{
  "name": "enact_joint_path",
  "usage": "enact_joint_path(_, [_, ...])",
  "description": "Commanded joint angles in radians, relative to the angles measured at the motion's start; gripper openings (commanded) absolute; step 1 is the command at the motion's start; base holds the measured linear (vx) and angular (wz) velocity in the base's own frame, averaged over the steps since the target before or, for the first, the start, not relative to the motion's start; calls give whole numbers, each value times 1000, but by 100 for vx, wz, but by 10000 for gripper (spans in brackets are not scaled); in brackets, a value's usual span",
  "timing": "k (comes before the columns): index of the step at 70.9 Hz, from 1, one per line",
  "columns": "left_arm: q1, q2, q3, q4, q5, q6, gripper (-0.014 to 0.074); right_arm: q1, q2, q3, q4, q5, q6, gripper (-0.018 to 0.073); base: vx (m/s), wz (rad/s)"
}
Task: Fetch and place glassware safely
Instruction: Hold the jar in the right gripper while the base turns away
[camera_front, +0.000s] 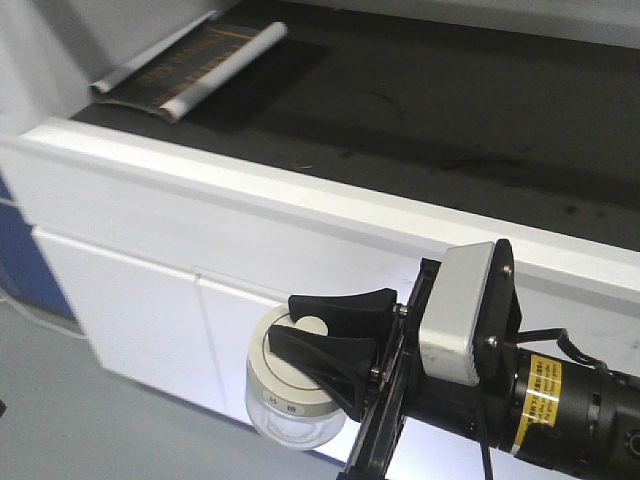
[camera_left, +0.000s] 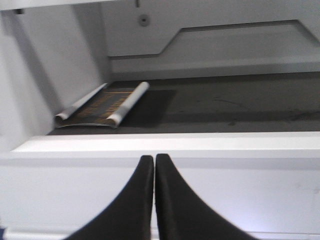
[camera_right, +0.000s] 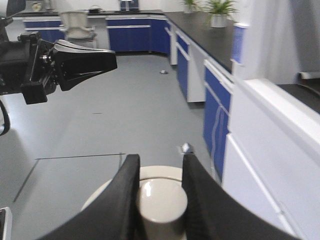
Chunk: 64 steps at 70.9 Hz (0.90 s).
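The glassware (camera_front: 293, 400), a squat clear jar with a cream-white lid, hangs in the air in front of the white cabinet (camera_front: 150, 300), below the level of the dark worktop (camera_front: 420, 110). My right gripper (camera_front: 300, 322) is shut on the lid's raised knob (camera_right: 161, 200), one black finger on each side. In the right wrist view the lid's rim (camera_right: 160, 172) shows between the fingers, above grey floor. My left gripper (camera_left: 154, 158) is shut on nothing and faces the worktop's white front edge (camera_left: 200, 145). It also shows in the right wrist view as the left gripper (camera_right: 85, 62), at the upper left.
A curled printed sheet (camera_front: 190, 65) lies at the worktop's back left, by a white side wall. Blue base cabinets (camera_right: 215, 115) with a black top run along the right. A mesh chair (camera_right: 77, 27) stands far off across the grey floor (camera_right: 115, 115).
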Motion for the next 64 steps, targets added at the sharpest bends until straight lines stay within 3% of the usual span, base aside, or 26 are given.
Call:
enact_joint_path(1, [-7, 4, -27, -19, -54, -10, -7, -2, -26, -31, 31, -91, -4, -3, -9, 53])
enact_joint_path(64, [-7, 4, -27, -19, -54, -10, -7, -2, -26, -31, 31, -91, -4, -3, -5, 61])
